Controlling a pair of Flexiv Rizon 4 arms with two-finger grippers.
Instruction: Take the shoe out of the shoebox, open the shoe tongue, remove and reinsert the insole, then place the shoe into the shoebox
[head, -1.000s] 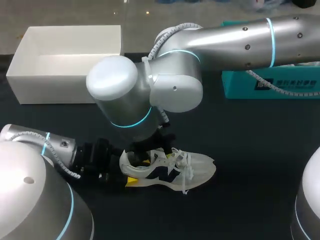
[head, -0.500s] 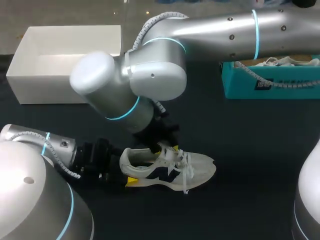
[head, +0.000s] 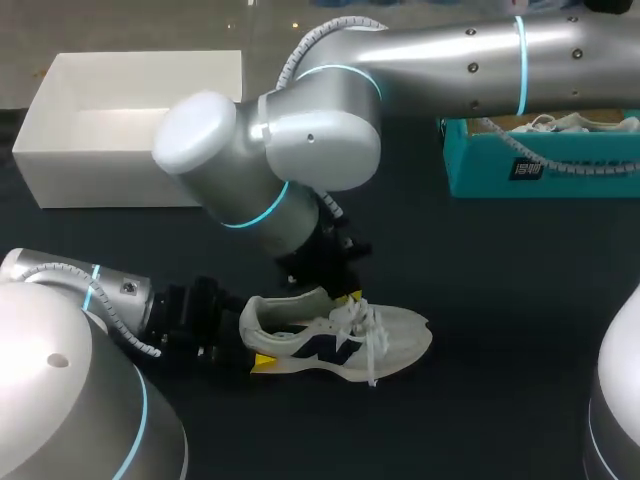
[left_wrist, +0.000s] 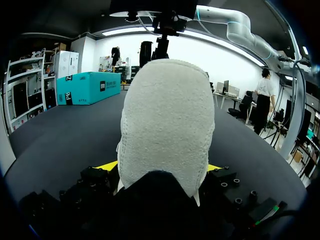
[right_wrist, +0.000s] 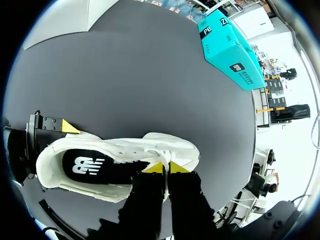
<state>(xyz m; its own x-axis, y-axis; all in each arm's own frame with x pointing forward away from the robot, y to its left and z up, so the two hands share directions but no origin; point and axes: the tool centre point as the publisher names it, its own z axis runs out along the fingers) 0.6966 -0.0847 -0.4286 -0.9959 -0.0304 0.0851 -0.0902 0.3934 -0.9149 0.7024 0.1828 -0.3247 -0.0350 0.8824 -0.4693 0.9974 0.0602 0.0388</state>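
Note:
A white mesh sneaker with dark side markings lies on its sole on the black table, toe to the right. Its heel sits between my left gripper's wide-spread fingers, whose yellow tips press it from both sides. My right arm comes down from above the shoe. My right gripper is shut, tips together at the top edge of the tongue, by the laces. Whether it pinches the tongue or a lace, I cannot tell. The black insole lies inside the shoe.
An open white shoebox stands at the back left. At the back right is a teal box with another shoe in it. Bare black table lies in front of and to the right of the sneaker.
My right gripper has closed its fingers at the tongue. Its wrist has swung back from over the shoe's opening, so the whole shoe now shows. The left gripper and shoe have stayed put.

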